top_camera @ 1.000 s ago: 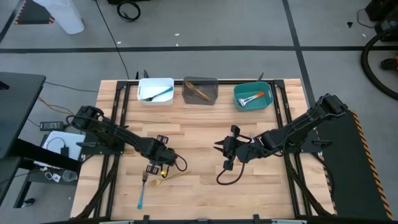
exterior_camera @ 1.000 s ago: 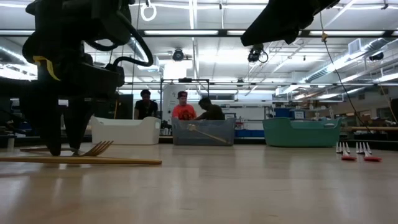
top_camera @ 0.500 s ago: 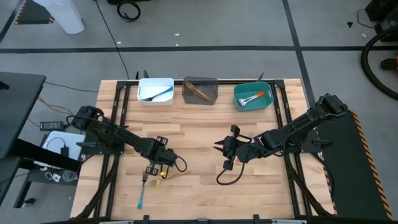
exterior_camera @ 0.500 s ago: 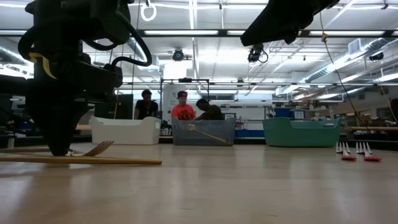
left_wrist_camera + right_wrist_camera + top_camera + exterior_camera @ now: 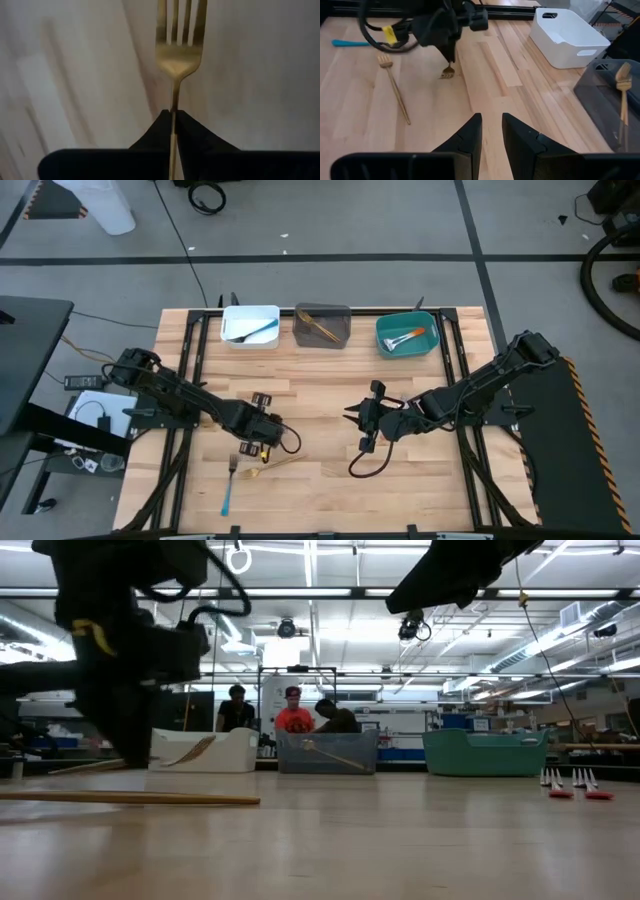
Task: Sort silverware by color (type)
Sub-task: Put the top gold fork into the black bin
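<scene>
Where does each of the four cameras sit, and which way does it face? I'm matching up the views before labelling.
High view: overhead, straight down on the table; both arms show.
Low view: tabletop height, facing the bins and room; left arm lifts a gold fork.
Left wrist view: looks past the left hand, shut on that gold fork.
Right wrist view: over the right hand, facing the left hand.
Shared: low, left wrist and right wrist views show the held fork.

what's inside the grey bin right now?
The grey bin holds gold utensils; the high view shows them lying diagonally, and one shows through the wall below the rim in the low view. The exact count can't be read, since they overlap and the tinted walls hide the bottom.
</scene>
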Available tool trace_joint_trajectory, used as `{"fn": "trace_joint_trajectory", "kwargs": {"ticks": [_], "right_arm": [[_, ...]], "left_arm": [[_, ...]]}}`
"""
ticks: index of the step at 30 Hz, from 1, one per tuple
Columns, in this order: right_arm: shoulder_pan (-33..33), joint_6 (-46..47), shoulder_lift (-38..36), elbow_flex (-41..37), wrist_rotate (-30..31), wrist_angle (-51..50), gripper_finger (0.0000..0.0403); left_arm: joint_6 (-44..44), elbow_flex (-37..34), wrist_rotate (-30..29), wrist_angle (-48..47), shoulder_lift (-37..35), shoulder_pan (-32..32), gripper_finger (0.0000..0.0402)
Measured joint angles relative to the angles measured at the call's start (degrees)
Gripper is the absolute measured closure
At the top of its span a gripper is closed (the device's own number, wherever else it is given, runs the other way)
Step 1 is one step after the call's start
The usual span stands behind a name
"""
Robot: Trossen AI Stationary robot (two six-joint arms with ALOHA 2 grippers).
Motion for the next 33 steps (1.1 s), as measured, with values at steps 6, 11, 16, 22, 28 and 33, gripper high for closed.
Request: {"fn": "trace_joint_trajectory", "kwargs": {"ticks": [6, 11, 16, 22, 28, 33], "right_arm": [[0.02, 0.00, 0.00, -0.04, 1.25, -0.66, 0.0317], [0.03, -0.45, -0.01, -0.04, 4.53, -1.80, 0.0317], [-0.25, -1.05, -0.02, -0.04, 4.41, -2.44, 0.0317], [-0.73, -0.85, -0.04, -0.03, 4.16, -3.70, 0.0317], [-0.74, -1.36, -0.04, -0.04, 4.23, -4.90, 0.0317], [-0.74, -1.31, -0.07, -0.04, 4.32, -5.41, 0.0317]], "left_arm": [[1.51, -3.40, -1.99, 10.21, -5.31, 3.63, 0.0382], [2.88, -4.87, -2.14, 15.38, -8.67, 6.98, 0.0382], [5.38, -4.78, -2.77, 22.33, -10.50, 8.74, 0.0382], [7.12, -4.79, -2.89, 29.18, -11.11, 10.61, 0.0382], [10.05, -4.78, -2.89, 37.62, -11.11, 12.39, 0.0382], [12.02, -4.78, -2.89, 43.22, -11.11, 13.14, 0.0381]]}}
